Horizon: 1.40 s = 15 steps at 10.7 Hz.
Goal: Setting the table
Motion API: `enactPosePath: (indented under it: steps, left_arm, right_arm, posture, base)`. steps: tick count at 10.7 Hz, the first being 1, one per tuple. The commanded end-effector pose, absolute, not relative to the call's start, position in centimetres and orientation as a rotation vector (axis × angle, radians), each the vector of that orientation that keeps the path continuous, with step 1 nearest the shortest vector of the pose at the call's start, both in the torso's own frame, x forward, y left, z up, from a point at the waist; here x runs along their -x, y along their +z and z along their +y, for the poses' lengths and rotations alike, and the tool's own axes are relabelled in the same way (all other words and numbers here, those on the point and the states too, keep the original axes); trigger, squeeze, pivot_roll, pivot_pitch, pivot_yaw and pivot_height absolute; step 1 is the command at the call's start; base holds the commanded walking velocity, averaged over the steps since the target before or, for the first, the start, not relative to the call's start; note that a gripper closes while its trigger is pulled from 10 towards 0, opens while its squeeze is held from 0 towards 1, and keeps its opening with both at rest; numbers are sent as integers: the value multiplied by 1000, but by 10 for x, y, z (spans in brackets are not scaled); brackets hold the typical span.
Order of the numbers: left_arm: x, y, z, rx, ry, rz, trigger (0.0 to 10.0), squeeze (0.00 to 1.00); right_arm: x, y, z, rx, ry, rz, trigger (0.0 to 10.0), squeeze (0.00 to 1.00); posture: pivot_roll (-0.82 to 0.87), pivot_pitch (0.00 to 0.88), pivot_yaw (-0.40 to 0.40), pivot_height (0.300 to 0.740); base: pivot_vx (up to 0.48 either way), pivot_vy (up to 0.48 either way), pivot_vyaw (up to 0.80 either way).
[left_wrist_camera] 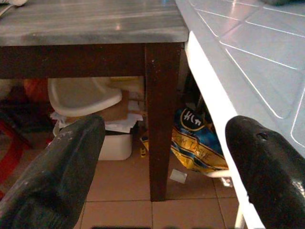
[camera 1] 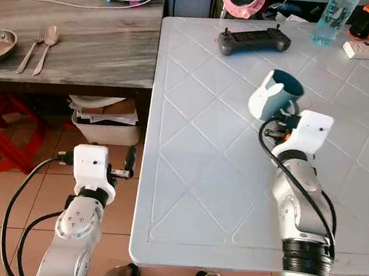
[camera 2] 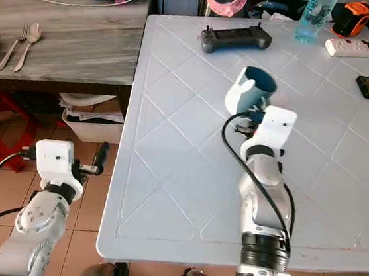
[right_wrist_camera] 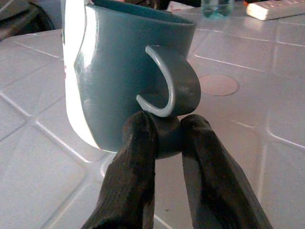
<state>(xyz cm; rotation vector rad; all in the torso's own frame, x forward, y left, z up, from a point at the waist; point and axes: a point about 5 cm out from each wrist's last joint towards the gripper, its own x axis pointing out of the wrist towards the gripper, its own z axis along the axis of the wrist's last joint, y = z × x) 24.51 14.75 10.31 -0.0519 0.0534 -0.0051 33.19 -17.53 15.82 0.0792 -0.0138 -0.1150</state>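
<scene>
Mug in transit: my right gripper (right_wrist_camera: 164,131) has its two black fingers (right_wrist_camera: 131,157) clenched on the lower handle of a teal ceramic mug with a white rabbit-shaped front (camera 1: 276,94), held just ahead of them above the white diamond-patterned plastic counter (camera 1: 193,179). I judge this the carrying step of setting the table; next comes lowering the mug level onto a bare patch, short of the grey game controller (camera 1: 254,41) beyond the fingertips. My left gripper (left_wrist_camera: 162,157) idles with fingers spread, empty, beside the counter edge near the dark wooden side table (left_wrist_camera: 95,28).
</scene>
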Motion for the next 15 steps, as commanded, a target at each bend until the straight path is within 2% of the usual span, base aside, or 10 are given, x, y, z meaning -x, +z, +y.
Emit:
enactPosePath:
  steps: [1, 2, 3, 4, 5, 6, 7, 13, 15]
  left_arm:
    - [-244, 99, 152, 45, 19, 77, 10000, 0]
    - [-244, 99, 152, 42, 18, 79, 10000, 0]
    - [-245, 99, 152, 42, 17, 79, 10000, 0]
    - [-245, 99, 152, 41, 16, 79, 10000, 0]
    - [-245, 99, 152, 42, 16, 78, 10000, 0]
    - [-246, 99, 152, 40, 18, 78, 10000, 0]
    - [-246, 99, 152, 39, 19, 79, 10000, 0]
    - [-245, 97, 153, 24, 34, 90, 10000, 0]
    - [-245, 97, 153, 24, 36, 91, 10000, 0]
  right_arm:
    - [-330, 162, -169, -49, -76, -35, 10000, 0]
    - [-328, 155, -171, 6, -94, 1, 10000, 0]
    - [-328, 153, -171, -1, -95, 11, 10000, 525]
    - [-328, 154, -171, 3, -85, 11, 10000, 1000]
    - [-329, 154, -171, 4, -82, 14, 10000, 929]
    - [-330, 154, -171, 5, -80, 17, 10000, 153]
    - [-330, 154, -171, 6, -78, 19, 10000, 0]
    - [-345, 169, -183, 6, -131, -7, 10000, 0]
    - [-350, 169, -177, -25, -85, 3, 10000, 0]
  posture:
    - [-18, 182, 46, 740]
    - [-20, 182, 46, 740]
    - [-22, 181, 47, 740]
    - [-22, 180, 47, 740]
    - [-22, 179, 47, 740]
    - [-21, 178, 46, 740]
    - [-21, 179, 46, 740]
    - [-23, 179, 43, 740]
    - [-21, 181, 41, 740]
  base:
    - [0, 0, 0]
    - [0, 0, 0]
    - [0, 0, 0]
    - [0, 0, 0]
    - [0, 0, 0]
    - [0, 0, 0]
    - [0, 0, 0]
    - [0, 0, 0]
    - [0, 0, 0]
